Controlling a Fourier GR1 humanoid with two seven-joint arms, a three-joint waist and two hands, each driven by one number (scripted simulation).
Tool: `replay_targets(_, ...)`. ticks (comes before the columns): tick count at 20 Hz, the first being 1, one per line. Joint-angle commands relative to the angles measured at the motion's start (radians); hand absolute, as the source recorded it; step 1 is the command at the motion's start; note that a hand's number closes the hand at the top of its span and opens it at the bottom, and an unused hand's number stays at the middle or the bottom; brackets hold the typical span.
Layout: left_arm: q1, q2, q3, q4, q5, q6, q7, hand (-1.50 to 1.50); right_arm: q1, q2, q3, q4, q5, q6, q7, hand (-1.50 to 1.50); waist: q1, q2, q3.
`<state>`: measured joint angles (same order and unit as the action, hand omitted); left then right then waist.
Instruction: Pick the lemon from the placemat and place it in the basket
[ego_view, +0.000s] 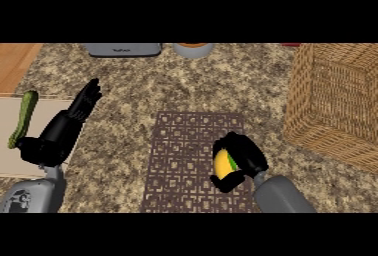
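Note:
A yellow lemon (223, 162) lies at the right side of the dark brown patterned placemat (184, 150). My right hand (244, 155) is curled round it, with fingers over its top and bottom, so only part of the yellow skin shows. The wicker basket (336, 100) stands to the right, beyond the mat's edge. My left hand (70, 125) rests open at the left, fingers straight and pointing away from me, holding nothing.
A green cucumber (23, 119) lies on a pale cutting board (29, 145) at the far left. A grey toaster (124, 49) and a round cup (193, 49) stand along the back edge. Speckled granite counter (221, 85) surrounds the mat.

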<state>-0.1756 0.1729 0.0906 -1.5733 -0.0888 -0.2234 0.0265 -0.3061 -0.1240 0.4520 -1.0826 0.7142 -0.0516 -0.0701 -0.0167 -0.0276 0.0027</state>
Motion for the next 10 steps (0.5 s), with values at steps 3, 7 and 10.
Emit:
replay_targets(3, 0.04, 0.013, 0.014, -0.031, 0.02, -0.018, -0.008, 0.0, 0.039, -0.113, -0.031, -0.095, 0.176, -0.065, 0.338, 1.5, -0.011, 0.012, -0.006)
replay_targets(7, 0.02, 0.033, 0.043, -0.028, 0.051, -0.039, 0.0, 0.0, 0.184, -0.081, -0.053, -0.397, 0.103, -0.031, 0.418, 1.5, -0.004, 0.021, -0.004)
replay_targets(10, 0.021, 0.004, 0.009, -0.007, 0.01, -0.011, -0.01, 0.0, 0.269, -0.042, -0.016, -0.614, 0.075, -0.031, 0.459, 1.5, -0.015, 0.019, -0.004)
